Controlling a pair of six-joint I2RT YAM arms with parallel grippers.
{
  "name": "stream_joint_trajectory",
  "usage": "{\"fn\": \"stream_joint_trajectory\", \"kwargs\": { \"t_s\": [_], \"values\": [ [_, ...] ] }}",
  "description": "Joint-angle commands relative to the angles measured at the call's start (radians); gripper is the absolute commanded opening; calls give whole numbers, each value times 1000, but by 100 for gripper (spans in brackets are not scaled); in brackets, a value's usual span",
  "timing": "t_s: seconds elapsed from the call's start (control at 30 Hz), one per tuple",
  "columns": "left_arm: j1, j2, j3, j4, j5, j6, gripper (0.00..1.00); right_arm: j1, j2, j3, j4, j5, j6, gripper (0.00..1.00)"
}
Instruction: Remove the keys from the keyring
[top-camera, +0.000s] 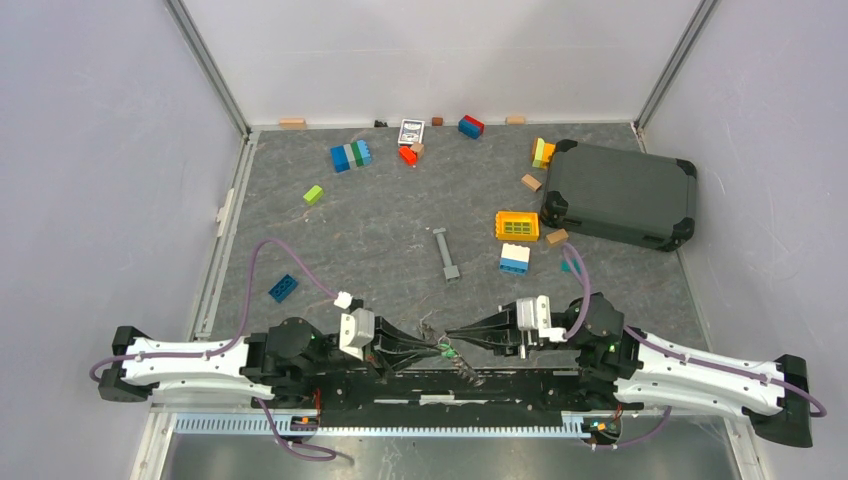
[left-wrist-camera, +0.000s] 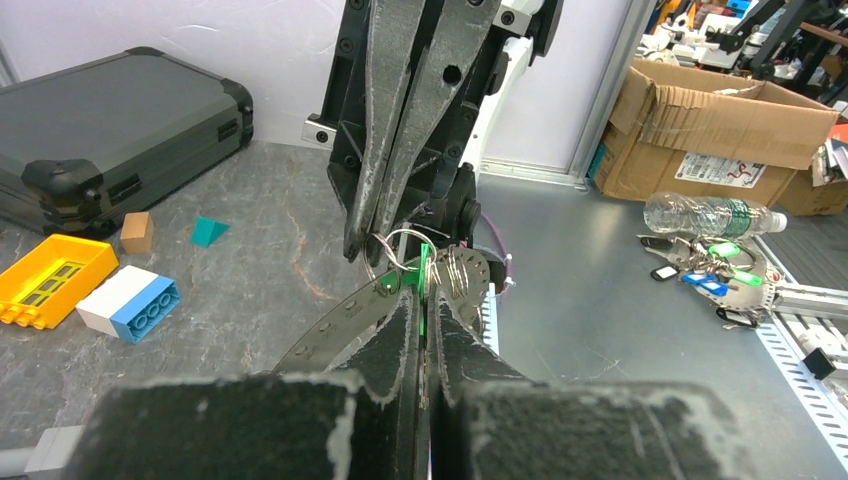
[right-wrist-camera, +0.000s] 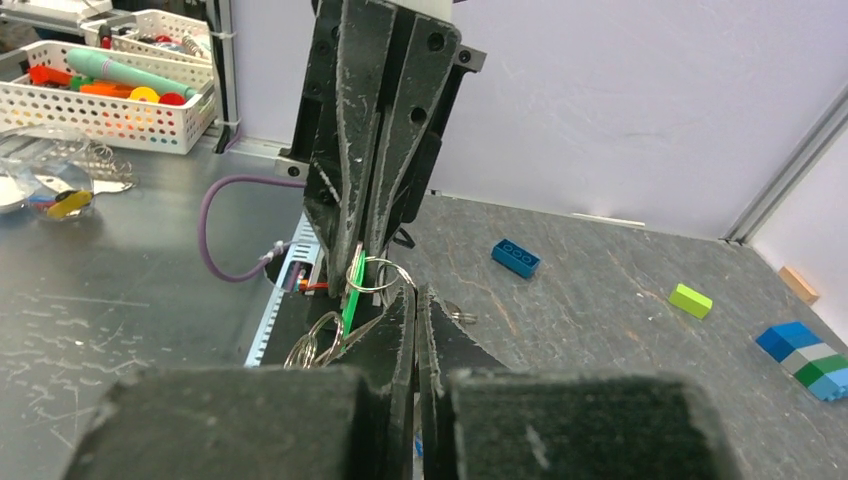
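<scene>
Grey table (top-camera: 380, 230) is stretching away behind; my work is hanging high above its near edge. The left gripper (left-wrist-camera: 428, 300) is clamping fully shut on the green key (left-wrist-camera: 422, 262). The right gripper (right-wrist-camera: 417, 300) is closed too, apparently pinching the keyring (right-wrist-camera: 384, 261) by its wire. The other keys (left-wrist-camera: 462, 275) are dangling off the ring beside it. I'm judging that I should be walking the green key along the coil toward its split, holding the ring steady and not yanking.

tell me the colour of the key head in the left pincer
Green. The key head in the left pincer shows best in the right wrist view.
</scene>
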Motion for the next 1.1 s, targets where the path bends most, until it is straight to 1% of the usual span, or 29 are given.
{"fn": "stream_joint_trajectory", "kwargs": {
  "t_s": [0.0, 0.23, 0.7, 0.73, 1.0, 1.07],
  "values": [
    [-1, 11, 39, 23, 6, 8, 2, 3, -14, 7, 123, 100, 32, 0],
    [-2, 13, 28, 21, -14, 4, 2, 3, -42, -33, 192, 98, 52, 0],
    [-3, 32, 24, 10, -40, -1, 2, 3, -69, -76, 275, 77, 68, 0],
    [-1, 39, 28, 6, -41, -1, 2, 3, -70, -81, 284, 75, 98, 0],
    [-2, 75, 45, -2, -50, 3, 2, 3, -67, -110, 361, 62, 141, 0],
    [-2, 82, 49, -4, -54, 4, 5, 3, -64, -118, 383, 59, 153, 0]
  ]
}}
